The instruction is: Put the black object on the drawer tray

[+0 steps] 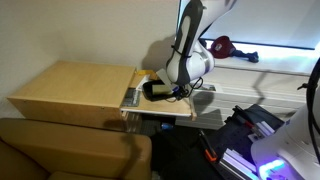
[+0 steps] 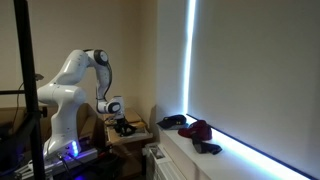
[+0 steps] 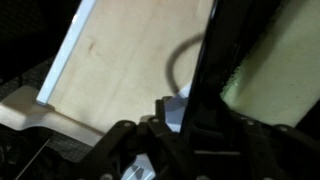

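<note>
The black object (image 1: 152, 90) is a shallow black dish with a pale yellow-green inside (image 3: 272, 60). In the wrist view its dark wall (image 3: 205, 70) runs down into my jaws. My gripper (image 1: 168, 89) is half open and opening at this wall, just over the drawer tray (image 1: 160, 113). The tray is a light-wood shelf with a thin pale rim (image 3: 62, 70). A bit of its printed magazine (image 3: 172, 110) shows by my fingers. In an exterior view the gripper (image 2: 119, 123) is low over the tray (image 2: 128, 137). Whether the dish touches the tray is hidden.
The large plain wooden tabletop (image 1: 75, 88) lies beside the tray. Dark red-black items (image 1: 222, 45) lie on the window sill, which also shows in an exterior view (image 2: 190, 128). A brown couch (image 1: 60, 150) is in front. Equipment with purple light (image 1: 250, 140) stands nearby.
</note>
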Available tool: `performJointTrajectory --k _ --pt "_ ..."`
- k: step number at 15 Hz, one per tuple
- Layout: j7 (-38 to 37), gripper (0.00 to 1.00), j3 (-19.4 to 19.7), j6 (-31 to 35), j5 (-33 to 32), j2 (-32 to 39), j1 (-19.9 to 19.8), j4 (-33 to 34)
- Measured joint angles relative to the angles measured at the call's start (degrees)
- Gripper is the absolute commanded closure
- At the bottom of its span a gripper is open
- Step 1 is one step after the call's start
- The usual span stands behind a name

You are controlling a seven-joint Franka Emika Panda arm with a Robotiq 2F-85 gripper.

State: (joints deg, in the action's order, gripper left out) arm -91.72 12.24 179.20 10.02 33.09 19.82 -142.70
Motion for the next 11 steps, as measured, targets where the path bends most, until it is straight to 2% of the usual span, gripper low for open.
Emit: performJointTrajectory --k 2,4,7,9,11 --pt "2.81 0.01 -1.2 -4.36 -0.06 -3.18 -1.01 -0.31" --pt "3.82 0.0 0.22 -9.82 -0.96 -7.19 -0.24 -0.89" --pt "2.19 0.0 4.73 -21.23 -7.81 -14.54 2.38 -1.8" --pt "1.72 0.0 4.95 -29.17 -11.58 -21.07 2.49 -2.52" --pt "3.79 0.0 3.26 -33.04 -11.65 -28.1 1.85 -3.4"
